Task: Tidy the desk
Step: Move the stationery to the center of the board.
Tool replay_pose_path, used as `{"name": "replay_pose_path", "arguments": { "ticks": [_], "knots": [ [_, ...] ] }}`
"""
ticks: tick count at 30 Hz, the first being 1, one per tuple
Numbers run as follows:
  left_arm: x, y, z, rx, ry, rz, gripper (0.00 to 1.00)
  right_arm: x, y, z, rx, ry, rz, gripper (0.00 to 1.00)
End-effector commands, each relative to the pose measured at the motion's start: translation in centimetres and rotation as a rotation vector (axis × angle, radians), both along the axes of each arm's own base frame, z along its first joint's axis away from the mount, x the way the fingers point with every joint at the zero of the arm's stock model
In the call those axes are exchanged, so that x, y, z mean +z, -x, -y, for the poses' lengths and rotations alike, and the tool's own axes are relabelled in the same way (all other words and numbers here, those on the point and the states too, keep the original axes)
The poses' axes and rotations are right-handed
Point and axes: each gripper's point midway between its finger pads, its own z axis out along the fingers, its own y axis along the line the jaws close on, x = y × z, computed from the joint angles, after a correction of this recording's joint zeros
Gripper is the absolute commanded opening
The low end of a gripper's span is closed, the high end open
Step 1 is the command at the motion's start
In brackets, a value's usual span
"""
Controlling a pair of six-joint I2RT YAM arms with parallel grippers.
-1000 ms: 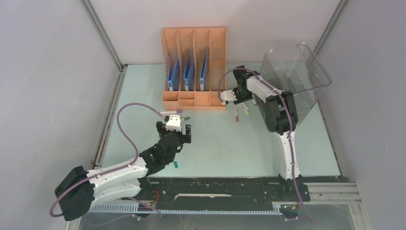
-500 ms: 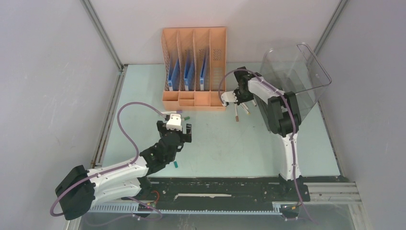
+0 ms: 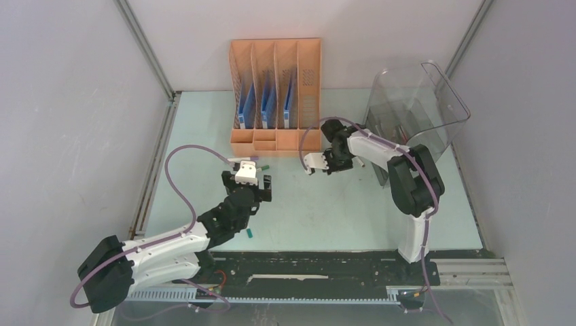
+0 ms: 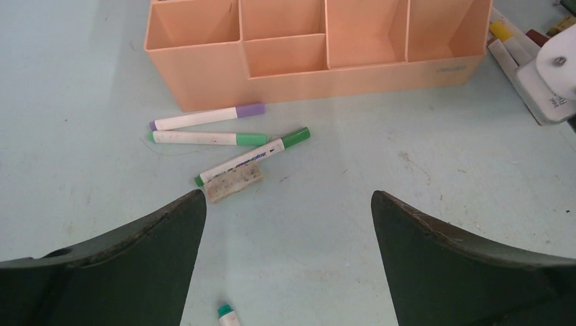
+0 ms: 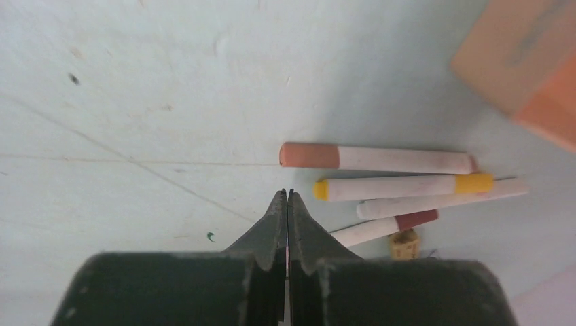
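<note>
Right fingers (image 5: 270, 234) beside rack (image 3: 310, 75) of blue folders (image 3: 247, 103)

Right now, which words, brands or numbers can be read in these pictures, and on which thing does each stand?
Nothing can be read for certain.
Slanted green-capped marker: blue print along its barrel, too blurred to read.
Orange file rack: a faint mark at the right end of its front wall, too small to read.

White-black arms (image 3: 163, 249), purple cables (image 3: 168, 166), dark fingers (image 4: 122, 268).
</note>
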Motion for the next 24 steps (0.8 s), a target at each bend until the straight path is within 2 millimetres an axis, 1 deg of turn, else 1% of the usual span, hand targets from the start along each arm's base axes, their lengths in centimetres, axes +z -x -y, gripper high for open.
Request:
{"name": "replay_pose_path", "arguments": {
  "ticks": [1,3,5,6,8,11,13,15,18,21,24],
  "knots": [
    [1.6,-0.4,-0.3,0.028,0.027,0.044,1.0,4.5,0.4,-2.7,-0.064,-0.13,0.069,0.0],
    [1.5,-0.4,-0.4,0.029,0.027,0.044,1.0,5.5,-0.2,-2.9,-0.101,-0.154,0.088,0.02],
    [1.5,-0.4,-0.4,0.029,0.028,0.044,1.0,6.2,-1.3,-2.3,-0.151,-0.155,0.096,0.06],
    [1.5,-0.4,-0.4,0.03,0.029,0.045,1.0,6.5,-2.0,-1.9,-0.171,-0.153,0.106,0.11],
    [1.6,-0.4,-0.4,0.03,0.029,0.045,1.0,6.5,-3.8,-0.2,-0.197,-0.11,0.145,0.2],
    [1.5,-0.4,-0.4,0.03,0.027,0.044,1.0,6.3,-6.7,2.7,-0.187,-0.02,0.233,0.38],
    [1.6,-0.4,-0.4,0.029,0.029,0.045,1.0,6.1,-8.2,4.2,-0.16,0.011,0.253,0.49],
    [1.5,-0.4,-0.4,0.031,0.027,0.044,1.0,5.8,-9.4,5.8,-0.126,0.049,0.254,0.56],
    [1.5,-0.4,-0.4,0.032,0.026,0.044,1.0,5.1,-10.5,6.4,-0.07,0.083,0.25,0.61],
    [1.5,-0.4,-0.4,0.033,0.026,0.044,1.0,4.3,-11.1,6.3,0.001,0.107,0.246,0.63],
    [1.5,-0.5,-0.4,0.033,0.024,0.042,1.0,3.6,-11.9,6.0,0.073,0.13,0.241,0.64]
  ]
}}
